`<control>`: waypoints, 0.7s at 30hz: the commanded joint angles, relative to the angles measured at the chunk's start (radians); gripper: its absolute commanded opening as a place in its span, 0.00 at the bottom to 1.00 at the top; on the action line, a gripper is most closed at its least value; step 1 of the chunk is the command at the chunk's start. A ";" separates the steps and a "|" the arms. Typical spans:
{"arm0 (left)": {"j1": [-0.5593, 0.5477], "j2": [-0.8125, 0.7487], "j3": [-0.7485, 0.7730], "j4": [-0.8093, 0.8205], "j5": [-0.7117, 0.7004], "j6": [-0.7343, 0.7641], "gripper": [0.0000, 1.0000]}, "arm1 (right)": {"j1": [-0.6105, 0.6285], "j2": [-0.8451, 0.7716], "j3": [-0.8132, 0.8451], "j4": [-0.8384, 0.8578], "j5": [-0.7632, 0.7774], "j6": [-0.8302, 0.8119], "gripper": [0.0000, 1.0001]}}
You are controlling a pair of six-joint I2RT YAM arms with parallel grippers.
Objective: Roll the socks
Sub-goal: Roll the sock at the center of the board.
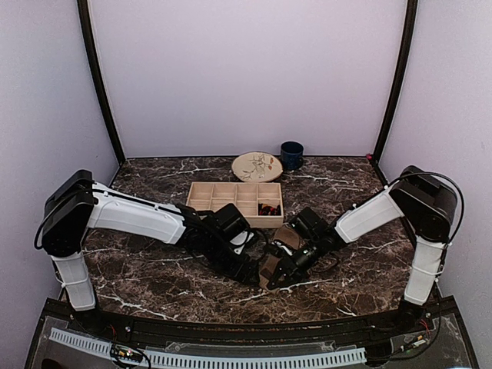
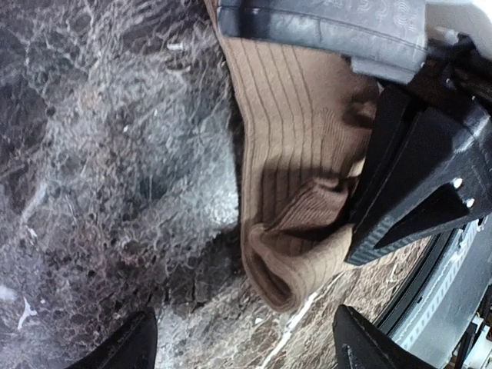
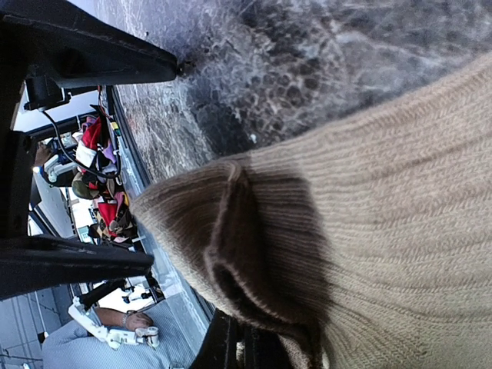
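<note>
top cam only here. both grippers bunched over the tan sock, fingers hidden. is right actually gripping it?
Observer: Yes. The left wrist view shows the right gripper shut on a fold of the tan sock.
Operator: and left?
Observer: The left gripper is open. Its fingertips stand wide apart on either side of the sock's folded end, with no contact visible.
Operator: rolled yet?
Observer: No. Only one end is doubled over. The ribbed length beyond it lies unrolled on the table.
</note>
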 commanded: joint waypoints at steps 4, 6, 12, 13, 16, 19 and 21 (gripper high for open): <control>-0.005 0.023 0.035 -0.047 -0.073 -0.009 0.81 | -0.008 0.010 -0.013 -0.003 -0.005 -0.011 0.00; -0.005 0.029 0.044 -0.047 -0.089 -0.014 0.81 | -0.009 0.008 -0.015 -0.004 -0.009 -0.011 0.00; -0.006 0.062 0.071 -0.079 -0.096 -0.017 0.63 | -0.010 0.004 -0.020 0.001 -0.016 -0.007 0.00; -0.006 0.065 0.071 -0.079 -0.091 -0.017 0.57 | -0.010 0.002 -0.019 0.000 -0.017 -0.008 0.00; -0.006 0.072 0.072 -0.077 -0.073 -0.012 0.30 | -0.011 0.005 -0.021 0.001 -0.019 -0.009 0.00; -0.006 0.070 0.078 -0.078 -0.067 -0.007 0.23 | -0.012 0.006 -0.023 0.000 -0.018 -0.010 0.00; -0.006 0.061 0.081 -0.074 -0.066 -0.001 0.18 | -0.011 0.010 -0.025 0.003 -0.016 -0.008 0.00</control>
